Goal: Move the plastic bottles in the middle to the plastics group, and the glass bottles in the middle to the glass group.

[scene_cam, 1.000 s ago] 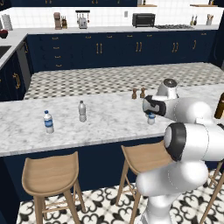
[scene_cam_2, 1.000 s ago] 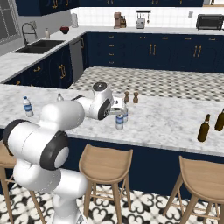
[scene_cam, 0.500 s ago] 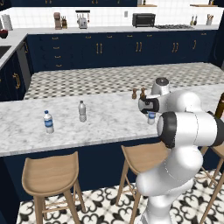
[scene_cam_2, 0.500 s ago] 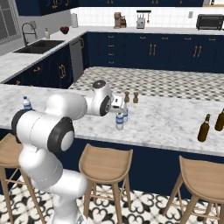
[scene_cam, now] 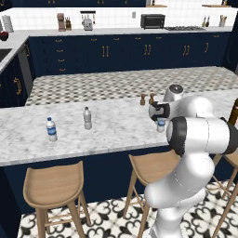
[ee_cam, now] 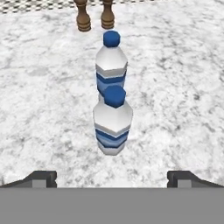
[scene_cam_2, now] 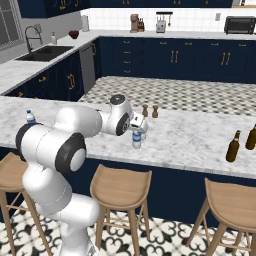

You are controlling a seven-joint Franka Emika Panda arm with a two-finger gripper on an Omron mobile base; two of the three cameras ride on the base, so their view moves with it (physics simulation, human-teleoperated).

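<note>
Fingers (ee_cam: 41,178) of my gripper (ee_cam: 112,179) stand wide apart and hold nothing, one at each side low in the hand view. The near water bottle (ee_cam: 112,122) sits on the counter (ee_cam: 39,109) right between them, just ahead of me. I think my job now is to slide in straight, so the bottle ends up in the middle of my fingers, and then squeeze on its blue band, not on the cap. I should go slow, because the second water bottle (ee_cam: 111,59) stands close behind it and a bump could tip both. These bottles are small, clear and smooth, with round sides that could slip. Their caps look blue from here. The counter is white and grey stone, flat and hard. Past the bottles stand two brown wooden shakers (ee_cam: 93,16). Far off to one side wait the other blue-band bottle (scene_cam: 51,129) and the plain grey bottle (scene_cam: 87,118), where these should go. Far to the other side stand two dark brown glass bottles (scene_cam_2: 232,146).
</note>
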